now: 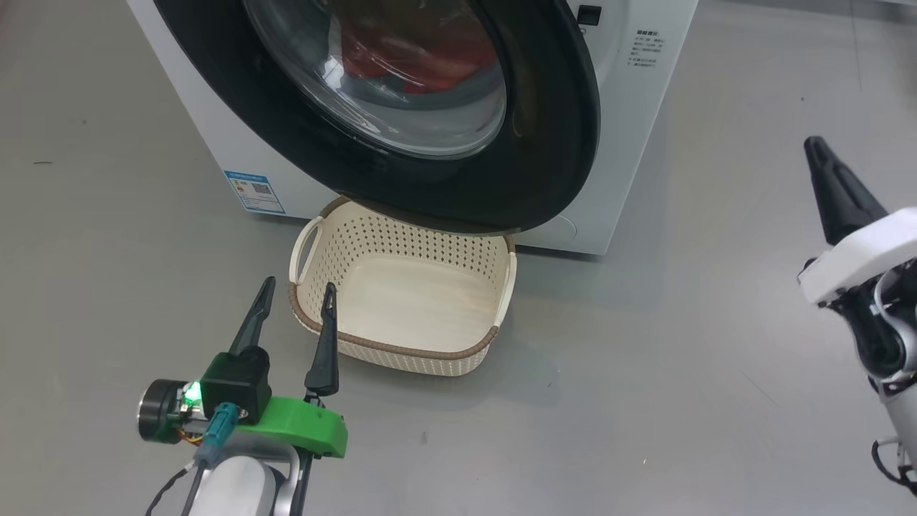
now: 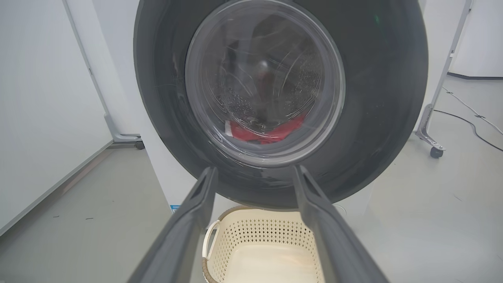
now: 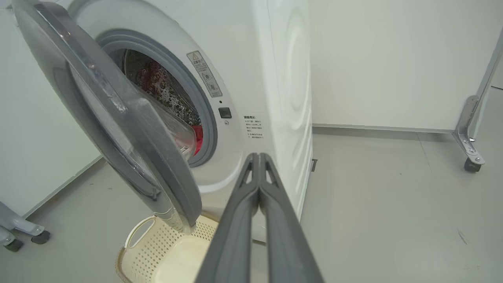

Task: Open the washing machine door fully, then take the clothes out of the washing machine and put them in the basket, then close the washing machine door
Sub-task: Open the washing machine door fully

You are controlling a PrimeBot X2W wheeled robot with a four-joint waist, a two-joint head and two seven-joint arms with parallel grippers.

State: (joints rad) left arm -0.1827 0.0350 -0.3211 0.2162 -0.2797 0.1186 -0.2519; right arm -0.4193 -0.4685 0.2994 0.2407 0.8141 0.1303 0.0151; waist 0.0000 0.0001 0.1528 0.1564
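Under the part-open washing machine door (image 1: 551, 129) the basket (image 1: 390, 346) sits ready for clothes (image 1: 430, 61); left fingers (image 1: 326, 337) spread, right fingers (image 1: 834, 190) pressed together, both empty

The smooth grey floor (image 1: 645, 401) carries the white washing machine (image 1: 616, 179), the cream basket (image 1: 401, 342) standing just in front of it, and, off to the side, a castered metal frame leg (image 2: 428, 122) with a dark cable (image 2: 471, 118) trailing near it.
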